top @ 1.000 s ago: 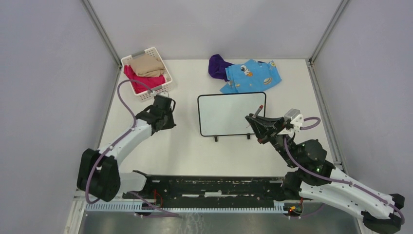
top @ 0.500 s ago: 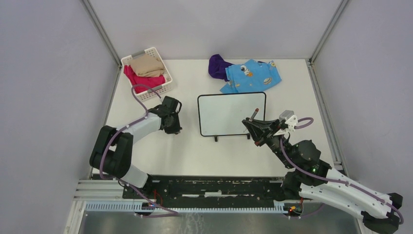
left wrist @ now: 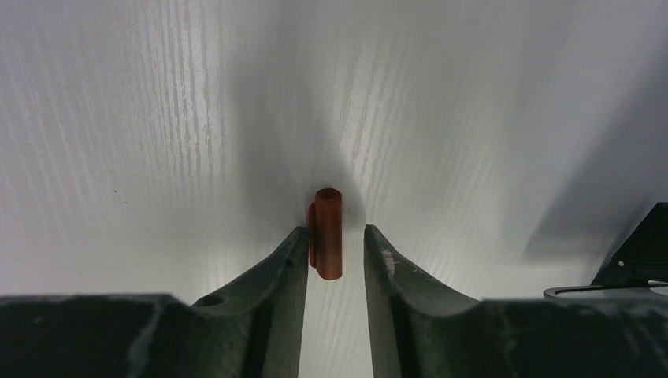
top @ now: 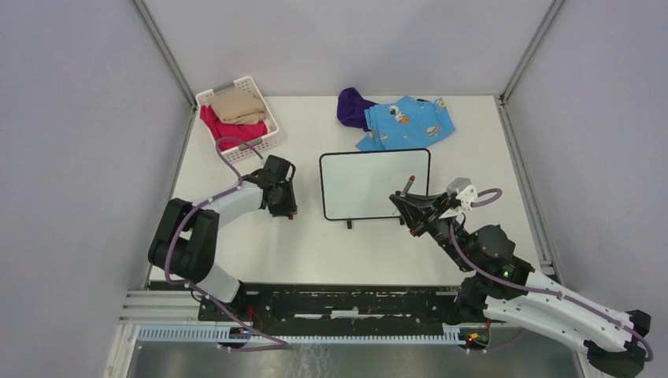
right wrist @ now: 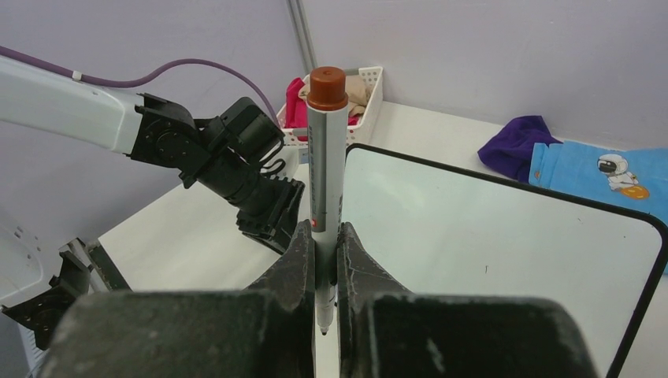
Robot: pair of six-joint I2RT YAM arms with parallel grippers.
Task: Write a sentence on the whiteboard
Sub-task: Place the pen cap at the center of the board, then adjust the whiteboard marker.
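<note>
1. Whiteboard (top: 375,185) sits mid-table, to the right of the left gripper. It is a white rectangle in a thin black frame with rounded corners, with two small black feet (top: 349,224) at its near edge.
2. From the right wrist its face (right wrist: 488,236) looks smooth, plain white and faintly glossy.
3. The table (top: 315,244) is white with a fine wood-grain texture, which shows in the left wrist view.
4. The right gripper (top: 402,203) is clamped on a marker (right wrist: 325,157), a slim grey-white barrel with a red-brown end cap pointing up and its tip pointing down. It sits over the board's near right corner.
5. The left gripper (left wrist: 335,236) has its dark, curved fingers apart, straddling a small red cap (left wrist: 328,232), a short tube lying on the table. A gap shows on the cap's right side.
6. Far left stands a white slatted basket (top: 260,146) holding folded beige and magenta cloth. Beyond the board lie a crumpled purple cloth (top: 352,106) and a blue printed garment (top: 410,122).
7. A second ago the left gripper was up by the basket. It has since swung right and nearer, with the arm folding at the elbow, and in the last half second it eased slightly nearer again.
8. The right gripper has crept left and nearer along the board's corner. The board itself has not shifted.
</note>
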